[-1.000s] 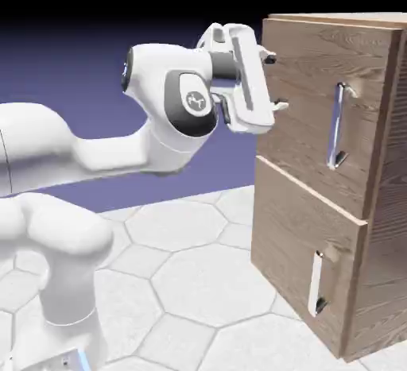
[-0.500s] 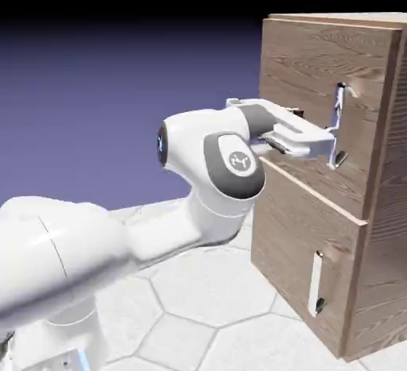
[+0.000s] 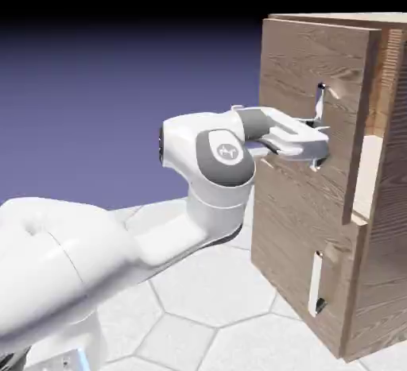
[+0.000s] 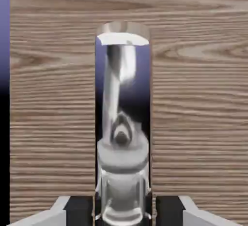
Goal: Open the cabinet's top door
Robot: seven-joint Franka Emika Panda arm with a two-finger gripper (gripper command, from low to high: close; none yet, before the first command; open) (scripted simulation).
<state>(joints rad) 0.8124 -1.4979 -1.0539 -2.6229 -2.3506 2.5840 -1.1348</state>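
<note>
Silver bar handle (image 3: 319, 127) half hidden by my white two-finger gripper (image 3: 316, 141) pinching it; light-brown wood-grain top door (image 3: 298, 83) ajar, cabinet (image 3: 381, 242) interior pale, contents unclear

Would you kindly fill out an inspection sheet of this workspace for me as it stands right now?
Surface: pale hexagon-tiled floor, bare where visible.
Job's things: cabinet; top door swung ajar, a gap showing at its right edge; lower panel flush.
Clutter: nothing seen.
Grippers: gripper shut on the long silver handle, which fills the hand view between the fingertips.
Cables: nothing seen.
Surroundings: plain blue-violet backdrop.
</note>
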